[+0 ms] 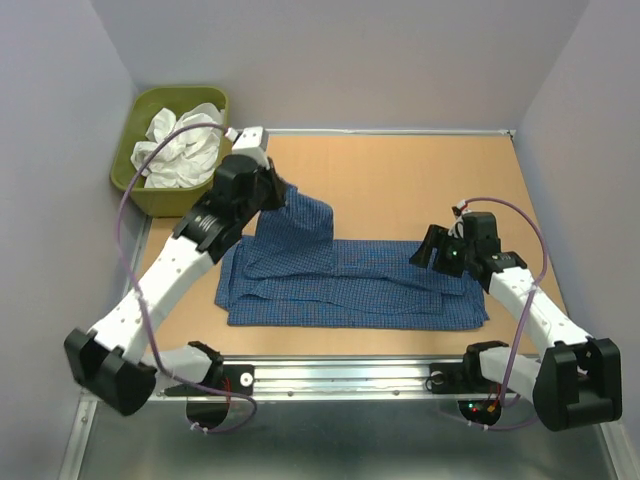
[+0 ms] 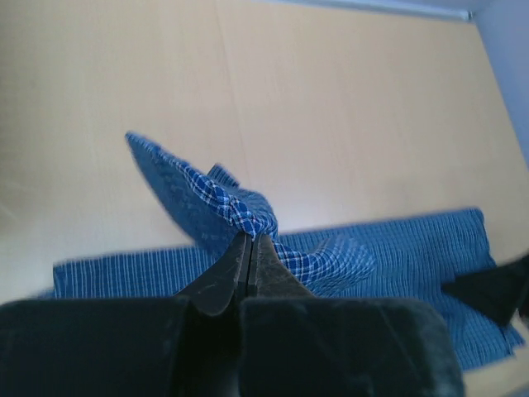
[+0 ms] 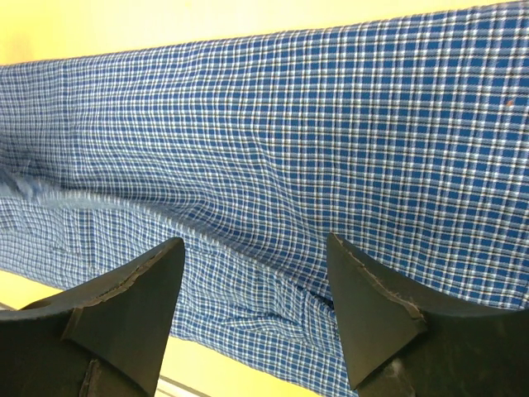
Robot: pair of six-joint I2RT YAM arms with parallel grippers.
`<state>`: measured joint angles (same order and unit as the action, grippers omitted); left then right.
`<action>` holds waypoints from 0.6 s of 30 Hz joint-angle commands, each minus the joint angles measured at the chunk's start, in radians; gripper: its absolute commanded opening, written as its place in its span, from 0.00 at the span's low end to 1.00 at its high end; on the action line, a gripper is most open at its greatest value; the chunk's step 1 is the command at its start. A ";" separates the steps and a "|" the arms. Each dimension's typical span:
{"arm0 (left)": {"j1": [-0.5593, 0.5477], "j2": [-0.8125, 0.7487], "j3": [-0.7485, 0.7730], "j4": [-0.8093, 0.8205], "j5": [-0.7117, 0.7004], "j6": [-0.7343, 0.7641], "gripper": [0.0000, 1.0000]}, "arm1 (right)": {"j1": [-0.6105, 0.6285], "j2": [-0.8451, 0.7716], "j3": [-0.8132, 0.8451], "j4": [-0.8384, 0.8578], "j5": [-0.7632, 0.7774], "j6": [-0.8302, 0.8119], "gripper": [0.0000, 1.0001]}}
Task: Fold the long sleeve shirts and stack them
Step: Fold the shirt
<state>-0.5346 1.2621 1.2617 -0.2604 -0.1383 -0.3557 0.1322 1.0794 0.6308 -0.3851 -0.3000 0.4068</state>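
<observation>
Left hand (image 2: 250,241) pinches a lifted fold of blue checked shirt (image 1: 380,285); right hand (image 3: 254,244) spread above it, worktop (image 1: 400,180) beneath.

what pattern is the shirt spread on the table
The shirt is a fine blue-and-white check, clearest in the right wrist view.

Shirt (image 1: 380,285) lies on the table (image 1: 400,170); garment (image 1: 185,150) in tub (image 1: 150,196) at far left.

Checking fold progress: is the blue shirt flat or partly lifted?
Partly lifted: the left claw, shut on the blue shirt, holds one part up; the rest lies flat.
</observation>
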 commanded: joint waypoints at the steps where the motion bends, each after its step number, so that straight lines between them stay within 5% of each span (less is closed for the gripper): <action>1: 0.010 -0.188 -0.183 -0.134 0.210 -0.051 0.00 | 0.004 -0.024 0.060 0.014 0.035 -0.017 0.74; 7: 0.010 -0.432 -0.349 -0.313 0.550 -0.091 0.00 | 0.003 -0.030 0.056 0.012 0.053 -0.019 0.74; 11: 0.008 -0.503 -0.416 -0.434 0.572 -0.117 0.00 | 0.004 -0.021 0.063 0.012 0.058 -0.016 0.74; 15: 0.008 -0.563 -0.430 -0.513 0.623 -0.111 0.25 | 0.004 0.005 0.075 0.014 0.068 -0.017 0.74; 16: 0.008 -0.570 -0.433 -0.517 0.629 -0.109 0.44 | 0.003 0.011 0.079 0.014 0.076 -0.019 0.74; 18: 0.008 -0.561 -0.417 -0.520 0.573 -0.117 0.61 | 0.003 0.042 0.084 0.014 0.081 -0.019 0.74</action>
<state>-0.5224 0.7170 0.8268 -0.7418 0.4191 -0.4664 0.1322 1.0935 0.6441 -0.3862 -0.2485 0.4026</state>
